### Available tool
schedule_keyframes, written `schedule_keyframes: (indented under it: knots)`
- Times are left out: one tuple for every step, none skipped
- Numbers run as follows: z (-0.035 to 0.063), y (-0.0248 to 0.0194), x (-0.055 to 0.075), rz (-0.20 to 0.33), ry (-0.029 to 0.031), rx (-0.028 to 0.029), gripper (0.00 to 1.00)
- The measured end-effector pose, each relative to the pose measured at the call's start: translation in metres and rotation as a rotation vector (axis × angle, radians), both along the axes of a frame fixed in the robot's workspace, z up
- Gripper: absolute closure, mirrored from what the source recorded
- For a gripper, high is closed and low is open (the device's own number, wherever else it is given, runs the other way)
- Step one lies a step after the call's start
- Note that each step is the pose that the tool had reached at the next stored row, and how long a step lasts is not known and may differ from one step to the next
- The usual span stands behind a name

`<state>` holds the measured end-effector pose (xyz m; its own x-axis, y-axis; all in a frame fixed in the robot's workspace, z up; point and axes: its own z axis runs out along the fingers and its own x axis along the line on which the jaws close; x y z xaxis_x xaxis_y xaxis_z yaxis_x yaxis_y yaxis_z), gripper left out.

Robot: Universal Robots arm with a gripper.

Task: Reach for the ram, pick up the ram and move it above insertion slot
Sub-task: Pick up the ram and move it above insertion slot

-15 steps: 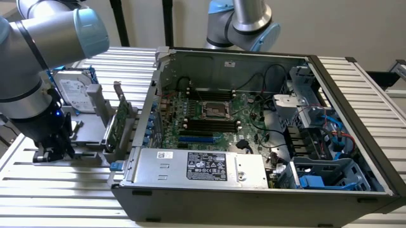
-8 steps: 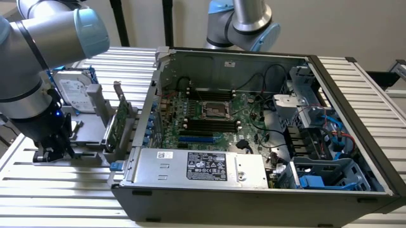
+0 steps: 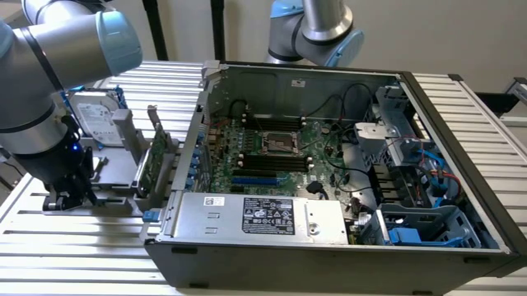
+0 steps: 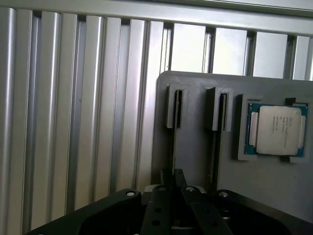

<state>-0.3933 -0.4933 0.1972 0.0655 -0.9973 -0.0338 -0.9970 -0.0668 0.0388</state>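
So, logging in remotely, I had the gripper (image 4: 172, 179) down at the gray holder (image 3: 115, 185) that sat near the table's (image 3: 74, 259) edge on the exterior view's left. From the wrist camera its two black fingers looked pinched narrow by the ram (image 4: 174, 137). The ram stood on its edge in the holder's slot, so I only saw it as a thin dark strip. That slot was the one closest to the holder's edge, right where the bare slats began. A second strip (image 4: 217, 142) stood in the next slot, and a processor (image 4: 279, 129) lay flat in a recess beyond that.

The same holder also carried a hard drive (image 3: 92, 120) propped up toward the back and an expansion card (image 3: 159, 157) standing on the side facing the computer case (image 3: 329, 262).

The table itself was ribbed aluminium slats, pale and shiny. The case lay open in the middle of it, with the green motherboard (image 3: 276, 157) showing inside. A labelled power supply (image 3: 255, 216) sat along the case's front wall.

Room-wise, I could see a plain light wall (image 3: 428, 31) and a couple of black posts (image 3: 154, 28). A second arm (image 3: 323, 28) stood behind the case at the table's far edge.
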Motion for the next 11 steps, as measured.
schedule_keyframes:
  knots:
    - [0.0000,0.0000,0.0003,-0.004,0.0002,0.0002,0.87]
    - [0.0000,0.0000,0.0005,-0.009,0.0001,0.0004,0.87]
    - [0.0000,0.0000,0.0006,-0.012,0.0001,0.0007,0.87]
    - [0.0000,0.0000,0.0008,-0.016,0.0001,0.0013,0.87]
    - [-0.0001,0.0000,0.0008,-0.020,0.0000,0.0020,0.87]
    - [-0.0001,0.0000,0.0009,-0.025,0.0000,0.0025,0.87]
    - [0.0000,0.0000,0.0009,-0.030,0.0000,0.0030,0.87]
    - [0.0000,0.0000,0.0009,-0.035,0.0000,0.0033,0.87]
    - [0.0000,0.0000,0.0010,-0.038,0.0000,0.0035,0.87]
    - [0.0000,0.0000,0.0010,-0.039,0.0001,0.0038,0.87]
    - [0.0000,0.0000,0.0010,-0.040,0.0001,0.0041,0.87]
